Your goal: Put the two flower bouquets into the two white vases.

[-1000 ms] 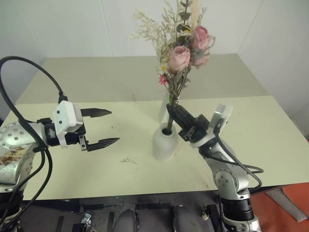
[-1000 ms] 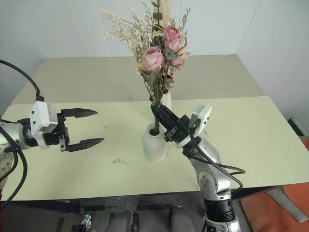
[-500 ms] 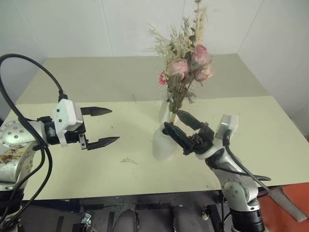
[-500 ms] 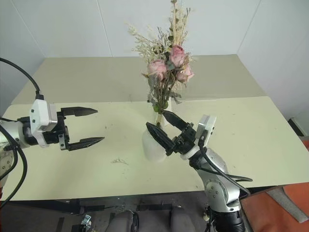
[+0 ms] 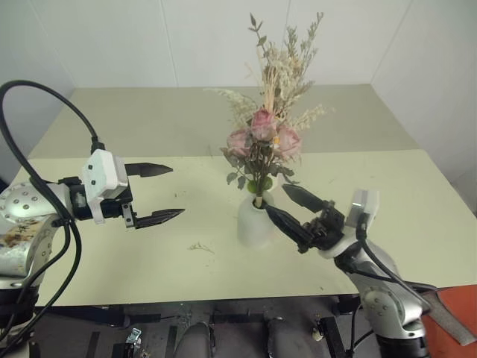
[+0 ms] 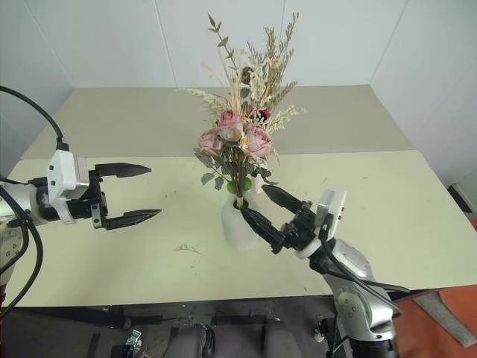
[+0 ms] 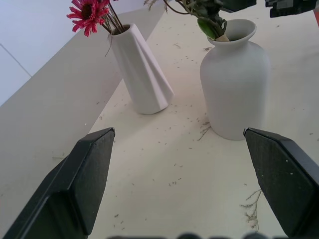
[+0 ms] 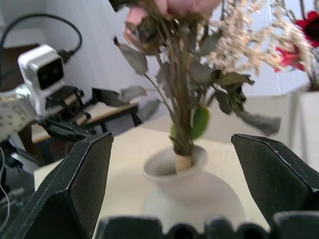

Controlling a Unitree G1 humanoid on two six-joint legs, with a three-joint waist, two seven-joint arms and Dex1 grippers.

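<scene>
From my head camera, the pale table [image 5: 417, 194] runs back to white walls; a seam crosses it behind the vases, and bits of dried stalk [image 5: 198, 247] lie near its front edge. My left claw [image 5: 160, 194] hangs spread and empty over the left part of the table. My right claw [image 5: 292, 209] is spread wide too, holding nothing, its tips just beside the fat bottle-shaped vase [image 5: 255, 224], which stands about midway along the front half. The pink rose bouquet [image 5: 262, 138] stands in that vase's mouth. The foliage hides the tall vase behind it almost entirely.

My left wrist camera looks across the crumb-strewn tabletop between my two spread fingers [image 7: 82, 179]. The tall tapering vase [image 7: 139, 69] leans a little and holds the magenta daisies [image 7: 89, 12], cut off at the picture's edge; the fat vase stands apart from it, nearer my fingers.

My right wrist camera shows the rose stems [image 8: 182, 134] entering the round mouth between my parted fingers [image 8: 75, 189]. The rose heads are cropped, the red daisy [image 8: 311, 25] is blurred, and my left claw shows beyond.
</scene>
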